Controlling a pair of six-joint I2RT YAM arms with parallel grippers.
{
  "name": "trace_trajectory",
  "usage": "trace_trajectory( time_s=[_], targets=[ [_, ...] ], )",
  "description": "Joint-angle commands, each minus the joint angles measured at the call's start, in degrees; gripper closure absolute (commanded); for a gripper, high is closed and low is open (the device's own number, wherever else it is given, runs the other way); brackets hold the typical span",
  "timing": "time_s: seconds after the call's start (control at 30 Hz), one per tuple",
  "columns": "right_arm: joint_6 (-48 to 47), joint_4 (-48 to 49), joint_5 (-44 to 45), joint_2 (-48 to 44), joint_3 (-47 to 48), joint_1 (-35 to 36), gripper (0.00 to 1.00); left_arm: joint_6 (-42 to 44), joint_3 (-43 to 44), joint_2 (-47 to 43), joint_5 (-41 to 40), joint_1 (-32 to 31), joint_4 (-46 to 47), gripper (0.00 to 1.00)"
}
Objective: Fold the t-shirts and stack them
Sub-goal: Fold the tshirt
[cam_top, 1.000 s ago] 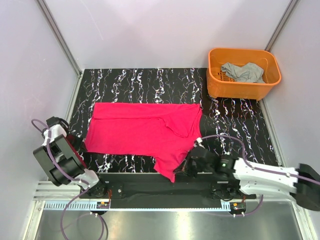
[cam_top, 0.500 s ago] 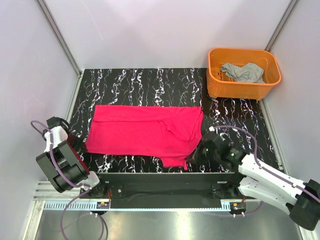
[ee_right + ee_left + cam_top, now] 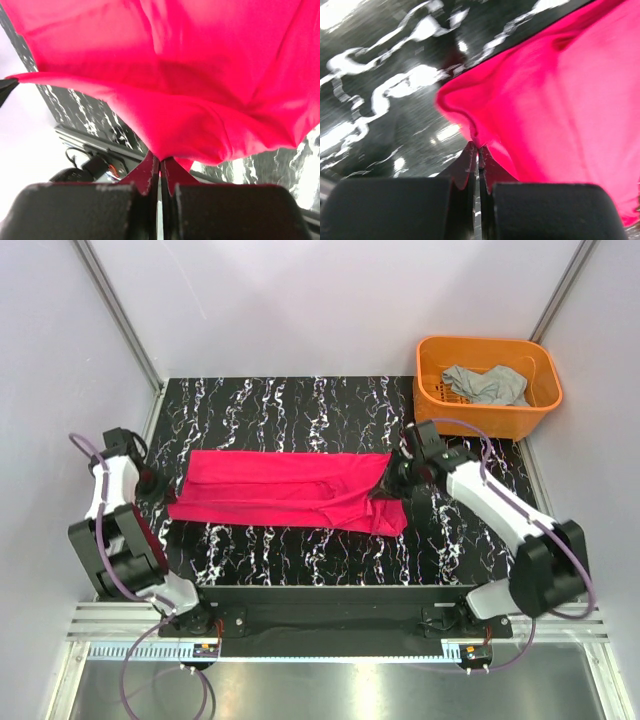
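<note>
Pinched tight, my left gripper has its jaws closed on the left end of the bright magenta-red fabric t-shirt, close to the left edge of the black white-veined marble-look table. My right gripper is clamped the same way on the shirt's right end, right of the table's centre. Between them the shirt lies as a long, narrow folded band across the middle, its near right corner hanging lower than the rest. Bare marble runs along the far edge behind the band and along the near edge in front of it, with more open top toward the right edge, where my right forearm crosses. At the far right corner stands the orange plastic basket, the crumpled light grey t-shirt inside. Pale walls close three sides.
</note>
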Motion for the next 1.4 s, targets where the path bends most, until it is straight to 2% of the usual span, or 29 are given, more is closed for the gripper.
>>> trace_trajectory(
  time_s=[0.0,0.13,0.4,0.87,1.1,1.37],
  targets=[
    [-6.8,-2.3,-4.5,7.1,9.3,-4.3,1.0,-3.5,6.1,6.1,-0.7,-1.9,1.2,1.0],
    [-10.5,-3.6,-7.7,15.3,17.0,-7.3,1.0,-4.9,12.2,11.6,-0.3,-4.3,1.1,1.0],
    [-14.7,-7.4,-14.7,28.5,30.2,-9.5,1.0,-6.5,16.0,18.1,-1.0,-5.5,1.3,1.0],
    [-17.4,-9.8,-14.2,34.5,33.9,-11.3,0.99,-6.2,20.3,23.5,-1.0,-6.2,1.4,1.0],
    [-17.6,-9.9,-14.1,37.4,36.5,-11.6,0.95,-5.0,22.4,26.2,-0.6,-7.1,1.4,1.0],
    [-19.6,-11.2,-13.9,43.5,43.2,-11.9,0.94,-3.0,23.8,27.5,-1.5,-7.3,1.4,0.89]
  ],
)
